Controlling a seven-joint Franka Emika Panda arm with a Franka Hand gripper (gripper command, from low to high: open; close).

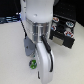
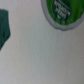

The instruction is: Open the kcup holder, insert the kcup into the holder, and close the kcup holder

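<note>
The kcup (image 1: 33,63) is a small round green pod lying on the white table, just to the exterior view's left of my arm's lower end. In the wrist view the kcup (image 2: 61,12) shows close up and blurred, a green disc with whitish marks, partly cut off by the frame edge. The kcup holder (image 1: 63,31) is a black box with a pale rectangle on its front, standing at the exterior view's right, behind the arm. My gripper (image 1: 45,71) hangs low over the table beside the kcup. Its fingers are hidden by the white arm body, but one fingertip shows at the wrist view's left edge.
A second blurred dark green shape (image 2: 4,27) sits at the wrist picture's edge; it is one of my fingertips. The white table (image 1: 12,55) spreads around the pod. The arm's bulky white links (image 1: 37,20) fill the middle of the exterior view.
</note>
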